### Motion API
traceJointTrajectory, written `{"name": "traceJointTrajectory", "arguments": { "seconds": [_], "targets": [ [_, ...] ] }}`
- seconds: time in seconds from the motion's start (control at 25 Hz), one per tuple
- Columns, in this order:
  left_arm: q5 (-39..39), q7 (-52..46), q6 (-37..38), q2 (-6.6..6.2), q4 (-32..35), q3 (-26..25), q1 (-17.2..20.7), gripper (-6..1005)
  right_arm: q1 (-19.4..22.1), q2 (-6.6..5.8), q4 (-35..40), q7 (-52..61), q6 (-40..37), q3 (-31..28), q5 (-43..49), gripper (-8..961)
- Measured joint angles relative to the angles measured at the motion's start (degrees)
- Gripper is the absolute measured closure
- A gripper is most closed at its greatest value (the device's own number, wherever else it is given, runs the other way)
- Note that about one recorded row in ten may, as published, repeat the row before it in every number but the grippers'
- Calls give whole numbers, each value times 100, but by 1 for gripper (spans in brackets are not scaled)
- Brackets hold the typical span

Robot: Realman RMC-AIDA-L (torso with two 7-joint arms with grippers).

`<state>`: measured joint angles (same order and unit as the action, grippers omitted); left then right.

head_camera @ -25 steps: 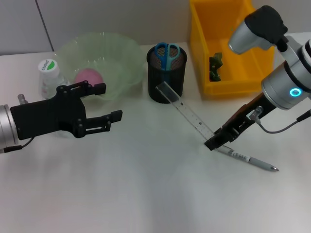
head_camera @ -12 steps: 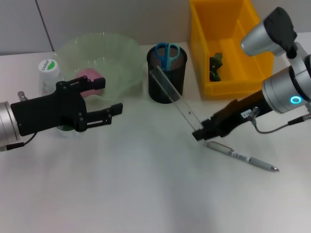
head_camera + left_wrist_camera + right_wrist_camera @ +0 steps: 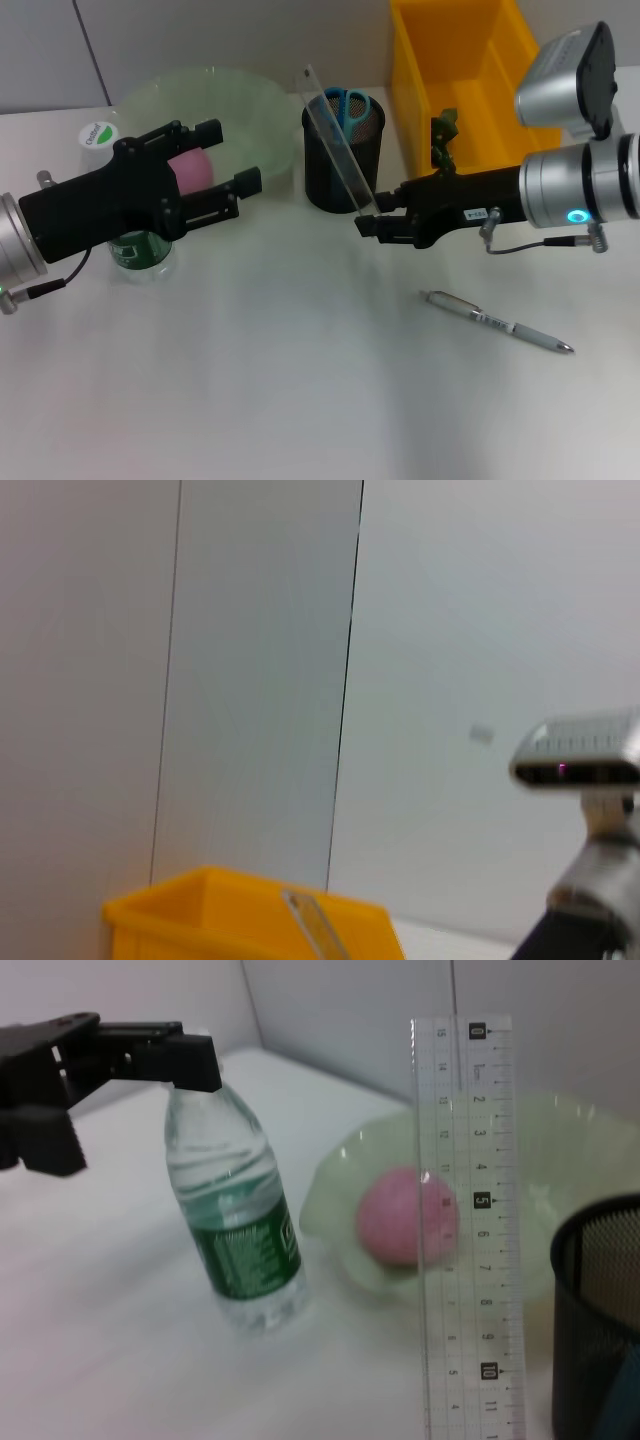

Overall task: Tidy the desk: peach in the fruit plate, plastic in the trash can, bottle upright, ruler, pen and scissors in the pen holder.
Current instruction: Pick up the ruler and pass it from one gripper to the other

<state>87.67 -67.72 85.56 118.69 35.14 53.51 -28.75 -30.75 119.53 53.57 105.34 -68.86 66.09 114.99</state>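
Note:
My right gripper [image 3: 376, 222] is shut on the lower end of a clear ruler [image 3: 338, 140]. It holds the ruler steeply tilted in front of the black mesh pen holder [image 3: 322, 172], off the table. Blue scissors [image 3: 345, 104] stand in the holder. The ruler [image 3: 465, 1230] fills the middle of the right wrist view. A silver pen [image 3: 497, 322] lies on the table to the right. The pink peach [image 3: 190, 167] lies in the green fruit plate [image 3: 250, 115]. The bottle [image 3: 137, 255] stands upright, partly behind my open, empty left gripper [image 3: 228, 158]. Green plastic [image 3: 443, 137] lies in the yellow bin [image 3: 470, 165].
The yellow bin stands at the back right, close behind my right arm. The bottle [image 3: 240, 1230], peach [image 3: 392, 1217] and pen holder [image 3: 600, 1310] also show in the right wrist view. The left wrist view shows the bin [image 3: 250, 920] and a grey wall.
My right gripper lifted the ruler off the table and swung it left, up to the pen holder, turning it nearly upright. My left gripper rose slightly.

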Motion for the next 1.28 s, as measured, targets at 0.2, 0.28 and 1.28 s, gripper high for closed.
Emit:
{"name": "traceJointTrajectory", "arguments": {
  "seconds": [0.2,0.28,1.28],
  "targets": [
    [-496,204,81,33,-308,61,-41,247,245,9,-349,-1230,704,506,-1169,576],
    [-775,310,50,40,-521,173,-81,247,360,11,-509,-1894,960,751,-1817,575],
    [-6341,2491,-1062,49,-1180,4557,51,248,611,35,-2349,-6720,1284,2810,-7798,577]
  ]
}}
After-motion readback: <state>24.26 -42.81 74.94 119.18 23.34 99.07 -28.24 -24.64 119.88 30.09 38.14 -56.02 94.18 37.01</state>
